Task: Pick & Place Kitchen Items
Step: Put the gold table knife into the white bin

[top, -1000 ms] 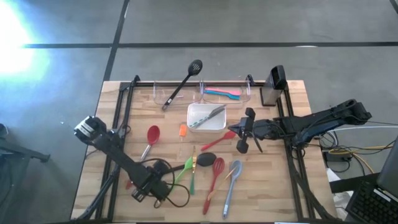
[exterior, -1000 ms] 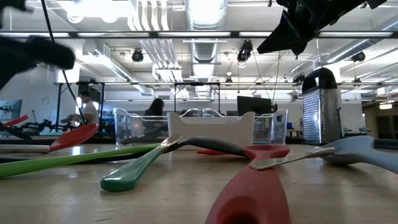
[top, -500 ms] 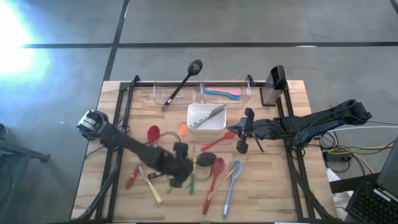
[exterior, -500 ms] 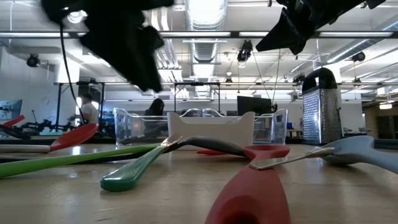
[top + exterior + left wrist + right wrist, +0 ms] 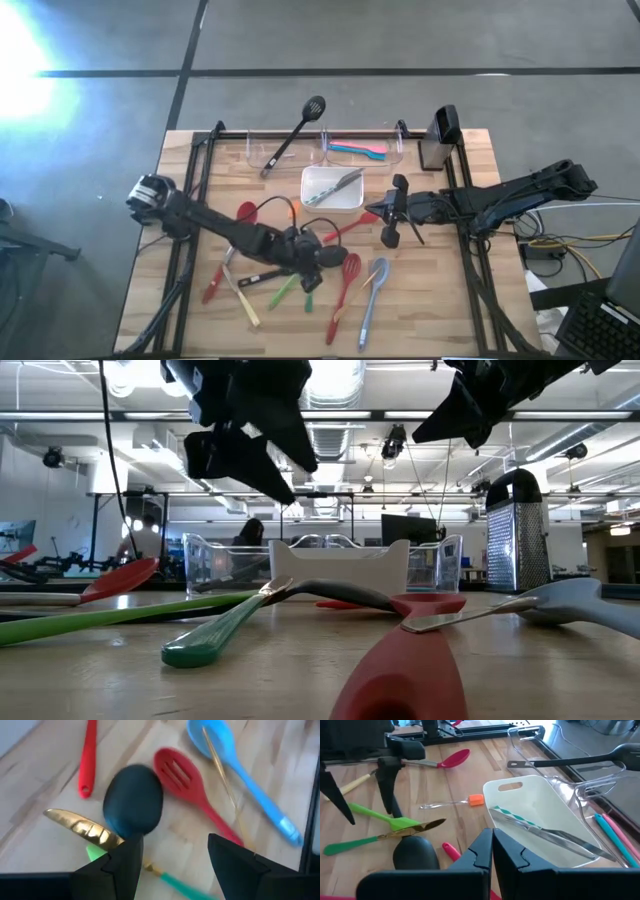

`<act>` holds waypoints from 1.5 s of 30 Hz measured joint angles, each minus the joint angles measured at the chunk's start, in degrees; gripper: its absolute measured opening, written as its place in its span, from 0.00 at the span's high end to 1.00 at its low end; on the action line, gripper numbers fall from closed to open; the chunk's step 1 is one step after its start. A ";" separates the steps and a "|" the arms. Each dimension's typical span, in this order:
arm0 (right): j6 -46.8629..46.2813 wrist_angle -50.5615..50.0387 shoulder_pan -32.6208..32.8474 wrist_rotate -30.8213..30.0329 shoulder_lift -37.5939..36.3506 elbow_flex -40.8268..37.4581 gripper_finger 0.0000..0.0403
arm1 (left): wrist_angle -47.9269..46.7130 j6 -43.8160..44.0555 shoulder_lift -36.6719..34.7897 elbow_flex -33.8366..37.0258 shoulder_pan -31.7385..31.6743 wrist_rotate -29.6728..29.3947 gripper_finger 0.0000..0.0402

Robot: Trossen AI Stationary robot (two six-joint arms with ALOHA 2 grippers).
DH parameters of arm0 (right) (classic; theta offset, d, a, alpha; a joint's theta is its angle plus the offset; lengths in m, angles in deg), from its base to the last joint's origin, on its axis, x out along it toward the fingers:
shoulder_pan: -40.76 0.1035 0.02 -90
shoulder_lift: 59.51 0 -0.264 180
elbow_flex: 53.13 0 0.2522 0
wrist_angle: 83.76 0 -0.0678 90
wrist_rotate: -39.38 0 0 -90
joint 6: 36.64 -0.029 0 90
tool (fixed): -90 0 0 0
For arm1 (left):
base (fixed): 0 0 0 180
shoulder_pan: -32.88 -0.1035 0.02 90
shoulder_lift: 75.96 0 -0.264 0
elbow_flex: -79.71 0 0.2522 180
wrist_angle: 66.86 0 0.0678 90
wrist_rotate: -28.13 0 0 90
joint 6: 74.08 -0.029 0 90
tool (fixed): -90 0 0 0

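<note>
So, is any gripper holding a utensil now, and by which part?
Nothing is held. The left gripper hovers open over the black spoon; the right gripper is shut and empty.

Knives (image 5: 335, 187) in dish (image 5: 318, 201) (behind loose utensils (image 5: 345, 285)).

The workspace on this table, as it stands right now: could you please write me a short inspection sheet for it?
Surface: wooden table, utensils scattered mid-table.
Job's things: black spoon, red slotted spoon and blue spoon lie loose; black slotted spoon leans across a clear bin; knives in the white dish.
Clutter: box grater at the far right corner.
Grippers: left gripper open above the black spoon, holding nothing; right gripper shut, empty, raised beside the dish.
Cables: bundle off the table's right edge.
Surroundings: a person beyond the table.
</note>
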 joint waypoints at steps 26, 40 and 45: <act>-0.17 0.70 -0.02 0.73 0.04 -0.11 0.98 | 12.08 6.44 0.33 10.75 3.91 1.60 0.43; -3.65 2.15 12.94 10.02 13.57 6.68 0.98 | -6.25 -15.12 -21.77 16.14 6.78 -28.31 0.43; -3.48 -12.82 17.52 10.12 21.17 18.12 0.98 | -0.87 -19.65 -34.10 25.88 6.09 -29.18 0.43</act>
